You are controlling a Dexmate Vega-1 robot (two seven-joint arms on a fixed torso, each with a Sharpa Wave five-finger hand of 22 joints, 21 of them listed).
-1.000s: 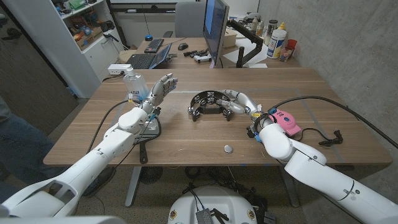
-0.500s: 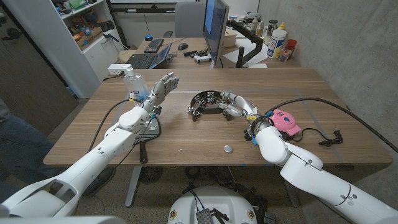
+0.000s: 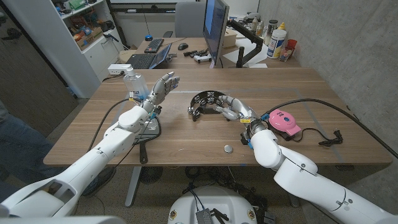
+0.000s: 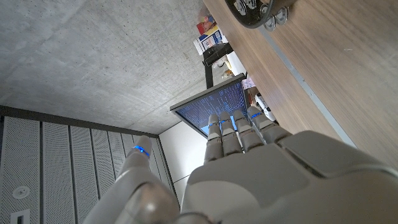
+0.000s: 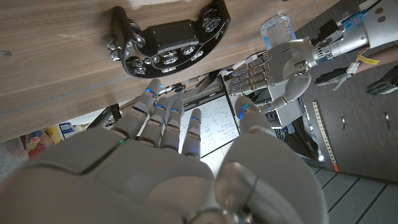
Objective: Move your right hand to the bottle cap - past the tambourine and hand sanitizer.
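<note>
1. Behind the long wooden table [image 3: 186,134] lay an office with a monitor, a laptop and grey concrete walls.

2. On the table's near side, in front of its middle, the small round silver bottle cap [image 3: 228,149] lay by itself on bare wood.

3. Its fingers apart and gripping nothing, the robot's white right hand [image 3: 235,111] hovered just beside the right end of the black crescent-shaped tambourine with metal jingles [image 3: 206,101]; the right wrist view showed the same tambourine [image 5: 168,40] beyond the spread fingertips [image 5: 155,93].

4. The cap lay toward the robot from that hand and a little to its left, back along the forearm, so the hand was pointing away from it. I judged the coming move to be a pull back and down, not a reach forward.

5. The right hand was clearly the nearer one. The left hand [image 3: 160,88] stood raised with fingers extended and empty, close against the clear hand sanitizer bottle [image 3: 134,83], well apart from the cap.

6. A pink round device with a black cable [image 3: 283,121] sat just right of the right wrist. Nothing stood between hand and cap, and the arm's own elbow lay well to the right of that stretch.
</note>
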